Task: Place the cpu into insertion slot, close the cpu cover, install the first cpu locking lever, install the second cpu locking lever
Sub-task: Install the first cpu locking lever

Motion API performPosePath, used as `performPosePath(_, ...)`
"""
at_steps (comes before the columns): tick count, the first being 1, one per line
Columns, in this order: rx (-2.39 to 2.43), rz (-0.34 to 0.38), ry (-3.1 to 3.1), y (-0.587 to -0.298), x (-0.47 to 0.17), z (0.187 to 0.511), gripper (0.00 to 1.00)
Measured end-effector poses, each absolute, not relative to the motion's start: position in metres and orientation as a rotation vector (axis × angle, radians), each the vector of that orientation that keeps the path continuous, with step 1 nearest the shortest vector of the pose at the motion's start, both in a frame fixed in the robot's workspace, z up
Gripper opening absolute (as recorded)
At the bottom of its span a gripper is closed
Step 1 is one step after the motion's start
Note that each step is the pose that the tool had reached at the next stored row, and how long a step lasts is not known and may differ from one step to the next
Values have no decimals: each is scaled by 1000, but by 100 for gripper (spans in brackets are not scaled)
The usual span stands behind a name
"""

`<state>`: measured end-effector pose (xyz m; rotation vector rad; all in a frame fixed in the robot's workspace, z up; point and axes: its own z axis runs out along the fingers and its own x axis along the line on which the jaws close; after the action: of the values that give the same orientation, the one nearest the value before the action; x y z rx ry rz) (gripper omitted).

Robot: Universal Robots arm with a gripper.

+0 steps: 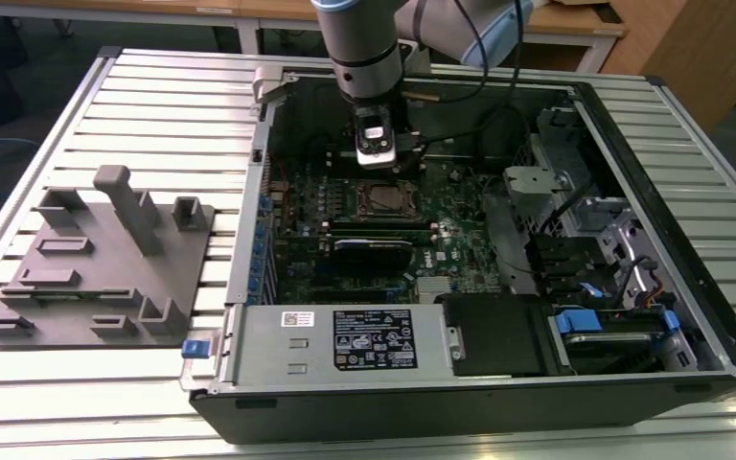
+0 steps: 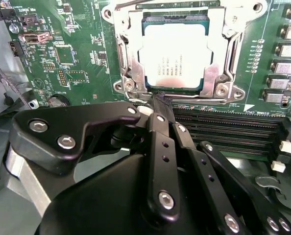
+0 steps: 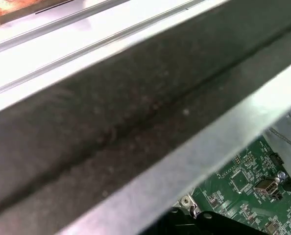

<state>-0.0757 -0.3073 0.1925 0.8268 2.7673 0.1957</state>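
In the second wrist view the cpu [image 2: 177,54] lies flat in the insertion slot [image 2: 225,91], its silver-grey top facing up. The cpu cover [image 2: 127,54] is down on it, framing the chip on all sides. A thin metal lever rod [image 2: 135,4] runs by one corner of the socket. My gripper [image 2: 160,98] is shut, its black fingertips pressed together right at the socket's edge, with nothing visible between them. In the exterior view the gripper [image 1: 378,158] hangs just behind the socket [image 1: 385,199] inside the open computer case.
Long black card slots [image 2: 224,128] run beside the socket. A black module [image 1: 371,251] lies in front of it. The case wall [image 3: 135,122] is close to the wrist. A power supply box [image 1: 342,337], a drive cage [image 1: 598,249] and a grey fixture plate [image 1: 100,268] surround the work area.
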Motion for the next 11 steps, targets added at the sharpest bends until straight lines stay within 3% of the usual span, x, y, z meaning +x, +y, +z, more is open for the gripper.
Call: performPosePath(11,827,196,2769,-305,-72,192,11)
